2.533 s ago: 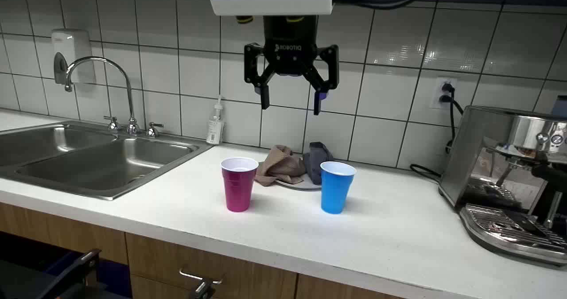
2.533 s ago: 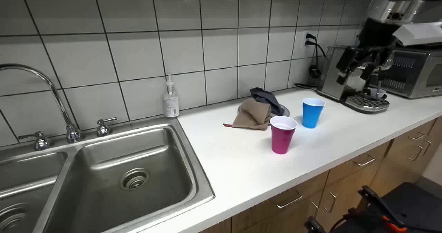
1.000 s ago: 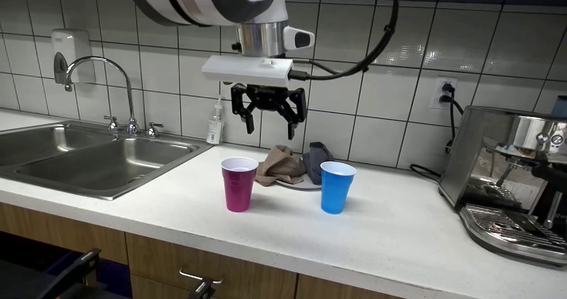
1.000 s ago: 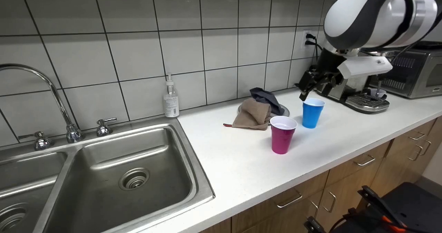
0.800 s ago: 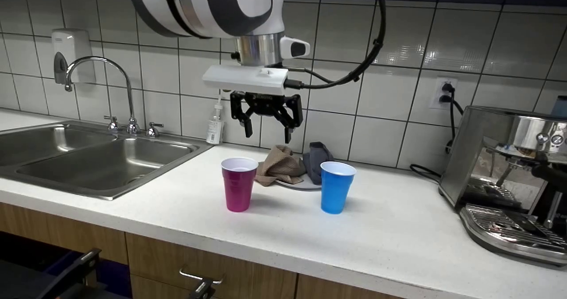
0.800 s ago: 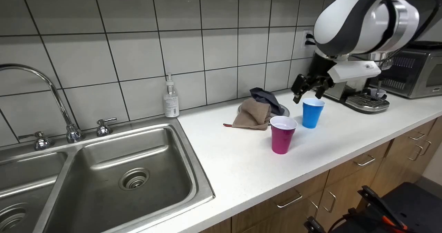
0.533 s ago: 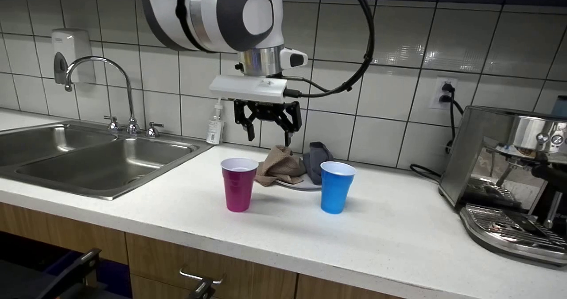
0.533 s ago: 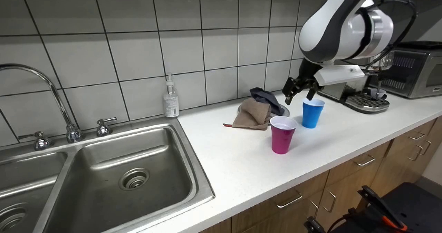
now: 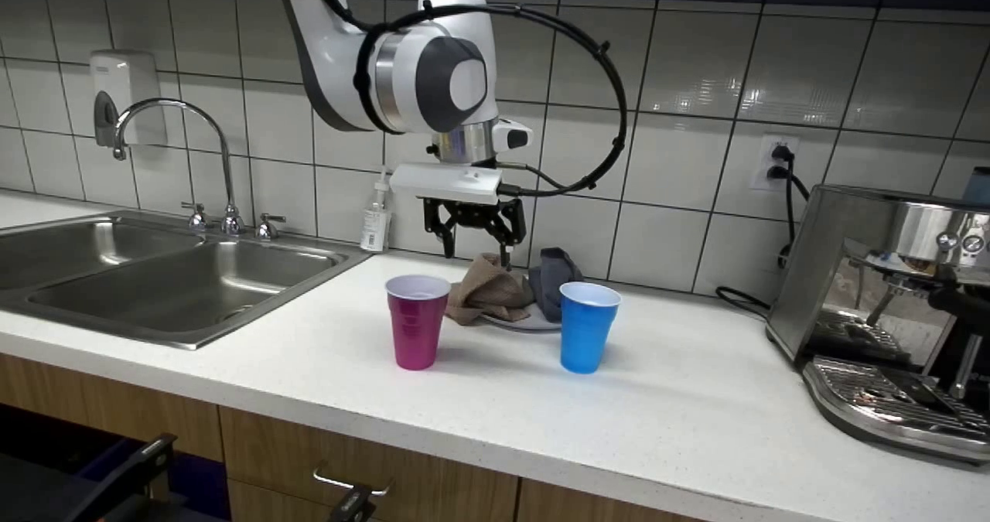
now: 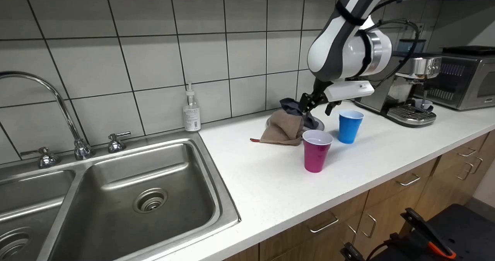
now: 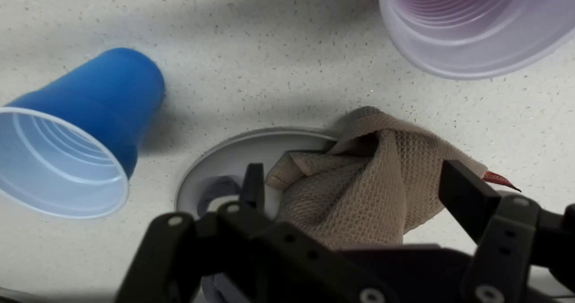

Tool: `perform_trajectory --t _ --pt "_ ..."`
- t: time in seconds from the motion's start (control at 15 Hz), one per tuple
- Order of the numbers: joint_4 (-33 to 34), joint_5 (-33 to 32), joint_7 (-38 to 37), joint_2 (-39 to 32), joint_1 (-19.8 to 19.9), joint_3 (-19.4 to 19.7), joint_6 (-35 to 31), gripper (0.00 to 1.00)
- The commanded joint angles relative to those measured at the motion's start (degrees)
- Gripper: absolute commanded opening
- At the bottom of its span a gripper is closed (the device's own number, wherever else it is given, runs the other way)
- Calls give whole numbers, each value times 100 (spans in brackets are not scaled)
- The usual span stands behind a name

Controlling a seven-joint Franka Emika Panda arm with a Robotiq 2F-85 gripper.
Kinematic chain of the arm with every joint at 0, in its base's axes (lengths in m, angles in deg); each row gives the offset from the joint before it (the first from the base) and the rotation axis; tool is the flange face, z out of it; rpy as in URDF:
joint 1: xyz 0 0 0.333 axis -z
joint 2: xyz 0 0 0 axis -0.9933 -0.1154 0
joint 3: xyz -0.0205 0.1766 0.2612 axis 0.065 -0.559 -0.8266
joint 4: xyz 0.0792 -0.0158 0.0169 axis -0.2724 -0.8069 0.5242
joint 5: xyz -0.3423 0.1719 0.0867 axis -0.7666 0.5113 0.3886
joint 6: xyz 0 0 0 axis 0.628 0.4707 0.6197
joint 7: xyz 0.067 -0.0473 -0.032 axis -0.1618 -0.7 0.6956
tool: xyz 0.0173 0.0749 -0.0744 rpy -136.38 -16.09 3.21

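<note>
Nearest in an exterior view, the magenta cup [image 9: 418,329] and the blue cup [image 9: 585,332] stand upright on the bench [image 9: 479,398] in front of the plate [image 9: 534,322], to its left and right. The brown cloth [image 9: 487,291] lies crumpled, partly on the plate, partly off its left; the dark grey cloth [image 9: 552,272] bunches at its right. Over the plate and brown cloth, the released jaws stand wide apart. Behind the plate rises the tiled wall [image 9: 665,193].

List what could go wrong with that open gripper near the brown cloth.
Lowered here, the gripper might strike the plate, which one finger overlaps in the wrist view. Dragging the brown cloth could shift the plate partly under it. A sideways swing might tip the upright blue cup or magenta cup.
</note>
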Motion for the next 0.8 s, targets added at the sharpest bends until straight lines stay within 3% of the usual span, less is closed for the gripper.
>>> perform_trajectory --t 0.0,0.73 --pt "613 -54 -295 -587 32 -130 -52 100" --pt "1861 -84 -642 -1684 -144 -137 64 100"
